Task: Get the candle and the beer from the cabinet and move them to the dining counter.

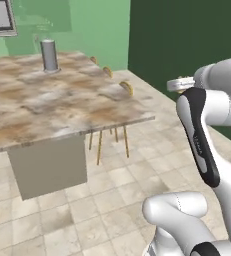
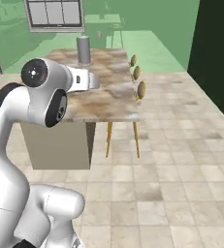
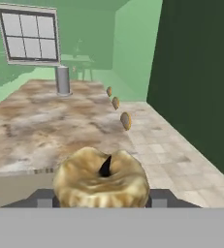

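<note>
Gripper is clamped on the candle: in the hand view the squat tan-gold lump sits right between the two dark finger tips, one pad pressed on each side, jaws spread roughly halfway around it. The candle has a dark pointed wick on its top and a marbled gold surface.

Beyond the candle, the hand view looks along the dining counter, a wide marbled brown-and-cream stone top. The candle is held in the air near the counter's near edge; whether it is over the top or just short of it, cannot tell.

A grey cylinder stands upright at the counter's far end, well apart from the candle. Three stools with tan seats and thin yellow legs line the counter's right side, tucked partly under the top. A white-framed window hangs on the pale green wall behind; a dark green wall runs along the right.

Left base view: the arm rises at lower right, its wrist up by the dark wall and off the counter's right-hand corner. Right base view: the arm's upper link overlaps the counter's near edge. Floor is beige tile. Counter base is a plain grey-beige block.
</note>
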